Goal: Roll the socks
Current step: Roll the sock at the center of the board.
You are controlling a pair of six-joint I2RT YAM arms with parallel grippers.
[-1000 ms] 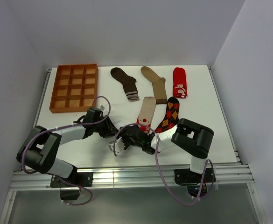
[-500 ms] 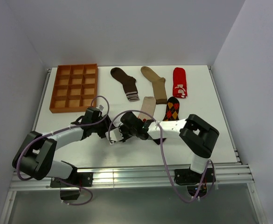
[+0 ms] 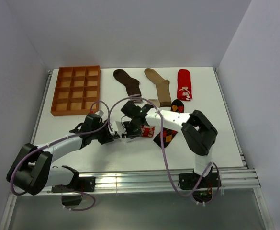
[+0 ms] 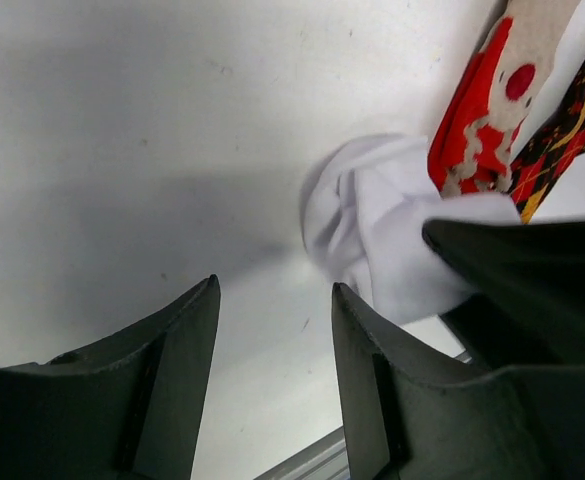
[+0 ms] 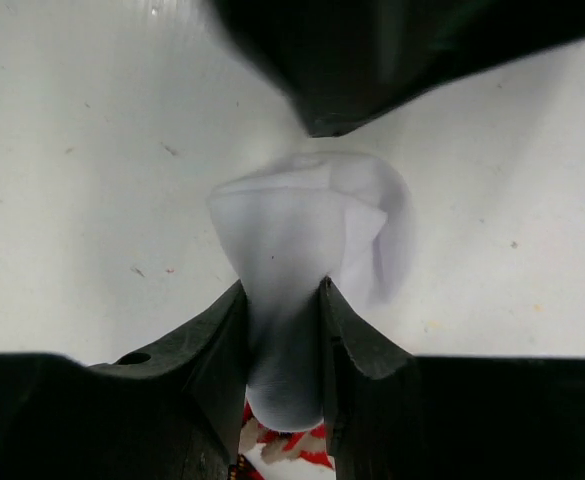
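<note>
The left gripper (image 4: 274, 295) has its jaws apart and empty, just beside the white sock (image 5: 302, 240), a crumpled bunch at the near middle of the table (image 3: 211, 110). The right gripper (image 5: 282, 300) is clamped on it. Just to the right lie the red-toed sock (image 3: 148, 130) and the argyle sock (image 3: 166, 136). The brown sock (image 3: 128, 84), tan sock (image 3: 160, 86) and red sock (image 3: 184, 84) lie flat at the far edge.

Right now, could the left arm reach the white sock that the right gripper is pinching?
Probably yes: the left gripper stands open beside the white sock, bare table between; the right gripper crowds one side.

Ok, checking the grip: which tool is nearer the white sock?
Right. The right tool pinches the white sock; the left tool is open just short of it.
</note>
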